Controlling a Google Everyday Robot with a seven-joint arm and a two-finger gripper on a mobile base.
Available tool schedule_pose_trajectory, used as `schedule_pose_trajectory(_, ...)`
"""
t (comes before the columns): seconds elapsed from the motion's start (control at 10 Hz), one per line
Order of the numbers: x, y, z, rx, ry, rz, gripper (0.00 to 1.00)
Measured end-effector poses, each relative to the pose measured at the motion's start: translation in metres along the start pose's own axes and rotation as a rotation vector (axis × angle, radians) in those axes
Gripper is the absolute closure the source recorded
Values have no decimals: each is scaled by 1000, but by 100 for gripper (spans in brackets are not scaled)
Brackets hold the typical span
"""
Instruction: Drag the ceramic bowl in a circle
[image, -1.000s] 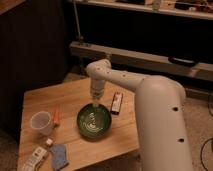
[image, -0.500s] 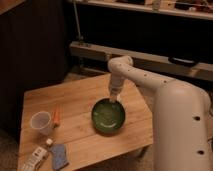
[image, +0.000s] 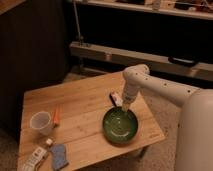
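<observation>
One ceramic bowl (image: 120, 127) sits at the right near edge of the wooden table (image: 85, 100). The gripper (image: 125, 108) is at its far rim, and whether it has a hold cannot be told. Risk: a wide circle could push the bowl off.

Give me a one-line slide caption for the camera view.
Gripper at the far rim of the ceramic bowl on the wooden table; white cup at image left.

Green ceramic bowl (image: 120, 130) upright, claw (image: 124, 109) at its rim.
</observation>
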Motion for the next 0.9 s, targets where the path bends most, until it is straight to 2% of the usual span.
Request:
schedule_pose_trajectory(0.3,-24,54,23,-51,36,-96,100)
schedule_pose_trajectory(0.4,-43,73,41,-82,55,-156,100)
schedule_pose_trajectory(0.5,-62,83,51,-97,66,-206,100)
schedule_pose_trajectory(0.7,-107,105,64,-134,108,-344,100)
schedule_pose_trajectory(0.9,-139,118,68,-146,112,-433,100)
